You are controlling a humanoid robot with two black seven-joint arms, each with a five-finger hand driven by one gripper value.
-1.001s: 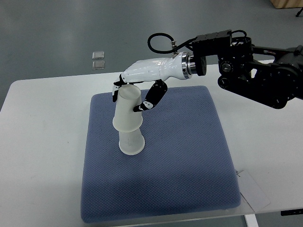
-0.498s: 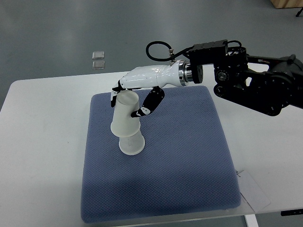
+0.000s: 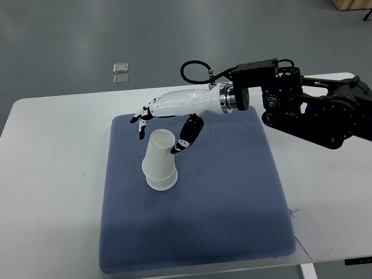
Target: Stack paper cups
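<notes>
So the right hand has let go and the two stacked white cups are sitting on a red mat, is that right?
Not quite: the mat is blue, not red, as the top view shows. The rest holds: the right hand is open above the stacked white cups, which sit upside down on the mat.

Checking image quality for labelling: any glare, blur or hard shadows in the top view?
Top view: sharp overall, no motion blur on the robot hand; lighting even and diffuse; stacked cups cast only a faint shadow on the blue mat; slight sheen on the white table, nothing blown out.
</notes>
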